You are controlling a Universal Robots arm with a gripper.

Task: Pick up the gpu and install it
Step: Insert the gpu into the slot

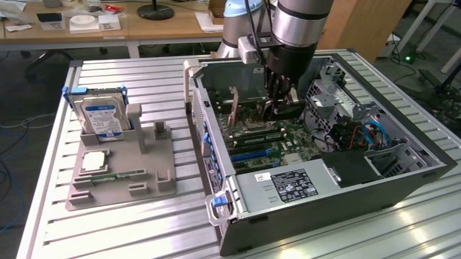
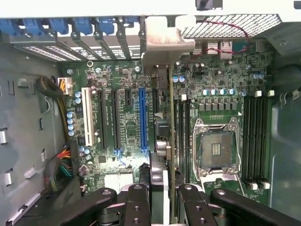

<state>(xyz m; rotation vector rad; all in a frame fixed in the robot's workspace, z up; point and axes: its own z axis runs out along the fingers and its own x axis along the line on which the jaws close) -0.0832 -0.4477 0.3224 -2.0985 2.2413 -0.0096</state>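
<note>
Inside the open PC case (image 1: 403, 178), wrist view first: you're looking at the gripper (image 2: 162, 207) opening around the gpu (image 2: 160, 176), with a finger (image 2: 137, 207) beside each flat side. The card is running edge-on away from the camera toward the blue clips (image 2: 82, 26) on the rear wall. It's over the motherboard (image 2: 117, 75), between the blue slot (image 2: 142, 117) and the CPU socket (image 2: 215, 148). I can't tell whether it's touching the board.

Handling, my read: it's a light, stiff, thin and fragile card with bare components. You're wanting a hold near the upper edge with pads on flat board, not squeezing parts and not twisting.

Exterior view: you're seeing the arm (image 1: 299, 27) reaching straight down into the case, with the fingers low over the board. This view is adding height and surroundings. You're getting the grey holder (image 1: 122, 172) outside the case on the exterior view's left, the hard drive (image 1: 103, 116) standing in it, and the power supply (image 1: 284, 186) at the case's near end. The wrist view is adding the line-up of the card against the slots.
</note>
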